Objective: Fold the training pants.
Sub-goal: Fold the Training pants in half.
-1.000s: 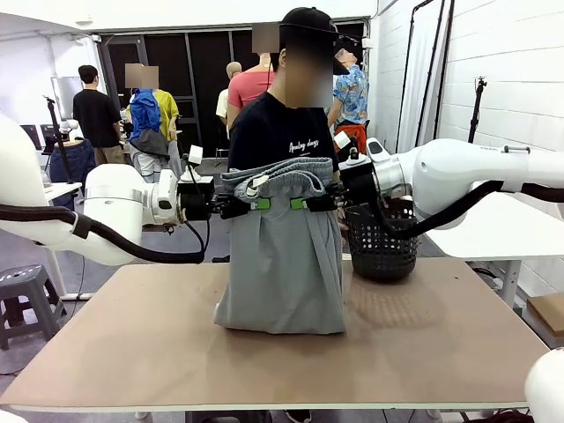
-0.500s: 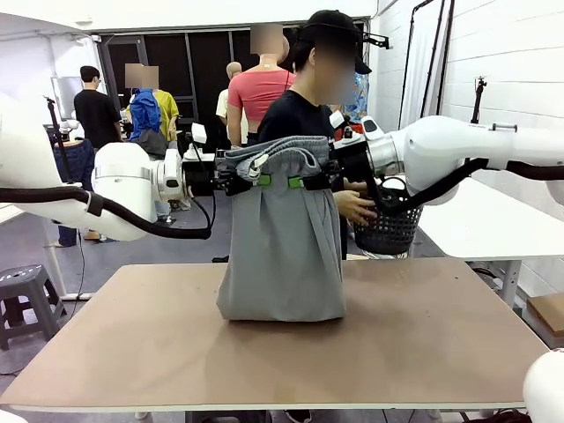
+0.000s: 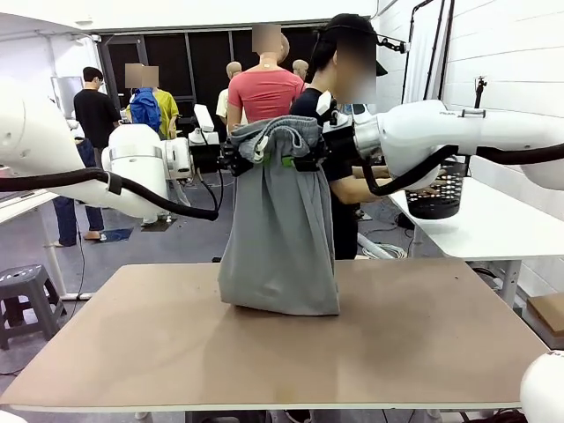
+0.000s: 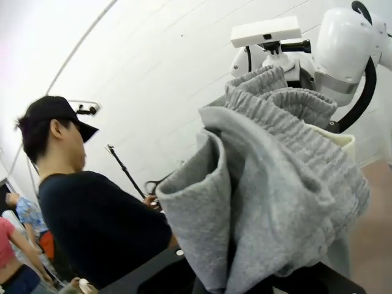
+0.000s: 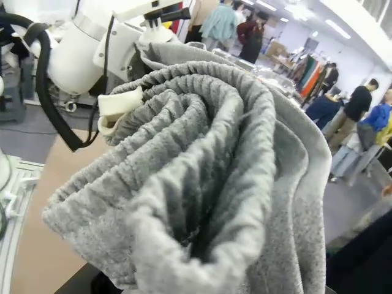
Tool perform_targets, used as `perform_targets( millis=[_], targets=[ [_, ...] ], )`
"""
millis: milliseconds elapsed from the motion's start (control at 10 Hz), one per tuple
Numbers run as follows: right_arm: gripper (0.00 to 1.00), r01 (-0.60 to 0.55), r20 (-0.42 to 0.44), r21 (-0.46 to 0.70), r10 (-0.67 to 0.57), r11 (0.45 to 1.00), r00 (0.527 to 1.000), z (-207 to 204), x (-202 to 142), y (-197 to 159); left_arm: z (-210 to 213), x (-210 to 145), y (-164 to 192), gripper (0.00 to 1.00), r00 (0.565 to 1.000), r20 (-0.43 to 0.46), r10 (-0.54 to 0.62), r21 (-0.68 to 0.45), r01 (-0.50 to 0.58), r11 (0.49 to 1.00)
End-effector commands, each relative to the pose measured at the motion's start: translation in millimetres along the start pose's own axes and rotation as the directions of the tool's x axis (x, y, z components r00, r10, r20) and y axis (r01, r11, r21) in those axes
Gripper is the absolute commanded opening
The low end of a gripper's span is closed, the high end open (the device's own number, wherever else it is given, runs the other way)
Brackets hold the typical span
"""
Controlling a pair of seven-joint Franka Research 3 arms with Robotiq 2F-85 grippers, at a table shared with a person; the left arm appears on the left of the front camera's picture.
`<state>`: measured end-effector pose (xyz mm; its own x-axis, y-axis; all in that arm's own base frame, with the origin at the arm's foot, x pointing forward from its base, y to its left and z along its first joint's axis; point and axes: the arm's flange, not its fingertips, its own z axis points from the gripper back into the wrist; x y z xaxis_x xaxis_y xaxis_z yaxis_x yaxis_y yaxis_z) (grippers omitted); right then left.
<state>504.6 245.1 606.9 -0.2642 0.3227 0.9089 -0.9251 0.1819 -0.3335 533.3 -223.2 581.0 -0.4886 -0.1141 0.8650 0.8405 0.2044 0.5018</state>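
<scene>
The light grey training pants (image 3: pixel 280 233) hang from their ribbed waistband, held up above the table with the bottom folds resting on the tabletop. My left gripper (image 3: pixel 238 161) is shut on the waistband's left side. At the right side my right gripper (image 3: pixel 308 161) is shut on the waistband too. In the left wrist view the bunched waistband (image 4: pixel 275 184) covers my fingers. A rolled waistband (image 5: pixel 184 177) fills the right wrist view the same way, with a bit of white drawstring (image 5: pixel 119 104) beside it.
A person (image 3: pixel 339 132) stands behind the pants at the far side and reaches right to a black mesh basket (image 3: pixel 438 189) on the white side table (image 3: pixel 480 229). The brown table (image 3: pixel 397 344) spreads around the pants. Other people stand farther back.
Both grippers have lifted the waistband higher, so less of the pants lies on the table. The person has carried the black basket off the brown table to the right side table.
</scene>
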Motion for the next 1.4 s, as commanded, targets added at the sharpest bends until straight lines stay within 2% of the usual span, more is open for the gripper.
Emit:
perform_targets(
  millis=[0, 200, 300, 400, 600, 800, 900, 1100, 1300],
  targets=[
    [0.00, -0.049, -0.013, -0.040, 0.049, 0.998, 0.999, -21, 6, -10, -17, 11, 10, 0.00, 0.996, 0.048, -0.082, 0.064, 0.079, 0.995],
    [0.00, -0.080, -0.004, -0.057, 0.080, 0.995, 0.997, -20, 4, -20, -14, 5, 12, 0.00, 0.982, 0.037, -0.187, 0.175, 0.177, 0.968],
    [0.00, -0.095, -0.004, -0.064, 0.095, 0.993, 0.996, -20, -2, -23, -11, -7, 9, 0.00, 0.978, 0.047, -0.203, 0.211, 0.189, 0.959],
    [0.00, -0.105, -0.026, -0.054, 0.104, 0.993, 0.994, -21, -10, -24, -7, -22, 5, 0.00, 0.983, 0.052, -0.174, 0.191, 0.161, 0.968],
    [0.00, -0.066, -0.048, 0.000, 0.066, 0.998, 0.997, -23, -35, -19, 10, -49, -10, 0.00, 0.995, 0.088, -0.051, 0.095, 0.043, 0.995],
    [0.00, -0.022, -0.086, 0.055, 0.027, 0.998, 0.996, -21, -53, -6, 26, -60, -26, 0.00, 0.995, 0.088, 0.051, -0.006, -0.050, 0.999],
    [0.00, 0.038, -0.103, 0.076, -0.030, 0.996, 0.994, -15, -57, 6, 31, -59, -40, 0.00, 0.978, 0.113, 0.178, -0.095, -0.168, 0.981],
    [0.00, 0.150, -0.156, 0.112, -0.132, 0.982, 0.979, -12, -74, 24, 43, -61, -63, 0.00, 0.947, 0.087, 0.309, -0.193, -0.288, 0.938],
    [0.00, 0.251, -0.196, 0.132, -0.223, 0.959, 0.955, -6, -97, 52, 55, -64, -94, 0.00, 0.911, 0.072, 0.405, -0.197, -0.385, 0.902]
  ],
)
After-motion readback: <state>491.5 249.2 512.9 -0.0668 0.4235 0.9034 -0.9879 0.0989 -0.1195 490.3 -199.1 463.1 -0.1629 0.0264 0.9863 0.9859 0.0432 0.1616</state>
